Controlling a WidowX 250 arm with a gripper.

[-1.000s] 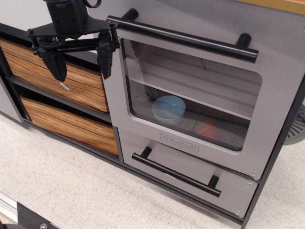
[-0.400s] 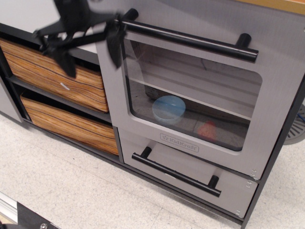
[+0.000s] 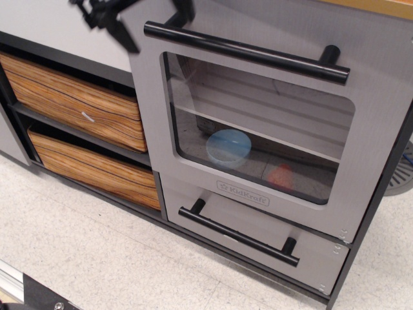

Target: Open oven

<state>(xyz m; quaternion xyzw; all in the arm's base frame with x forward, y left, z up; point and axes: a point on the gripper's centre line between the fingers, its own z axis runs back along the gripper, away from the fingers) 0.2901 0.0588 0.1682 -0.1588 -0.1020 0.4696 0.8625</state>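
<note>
The oven (image 3: 271, 123) fills the middle and right of the view, its big grey door sitting flush and closed, so the task itself looks not yet done. Its long black handle (image 3: 245, 50) runs across the top of the door, untouched by anything visible. Through the window a blue bowl (image 3: 227, 147) sits on the oven floor under the grey shelf, with an orange item (image 3: 282, 175) to its right, too blurred to identify. Below the door is a smaller grey drawer (image 3: 248, 232) with its own black bar, also shut. To the left are two wood-grain drawers (image 3: 77, 106), both closed. The gripper (image 3: 139, 16) is at the top edge, just above the left end of the handle, motion-blurred and partly cropped; its two fingers look spread apart with nothing between them. Judgement: approach stage only; grasping the handle and pulling the door open all remain.
</note>
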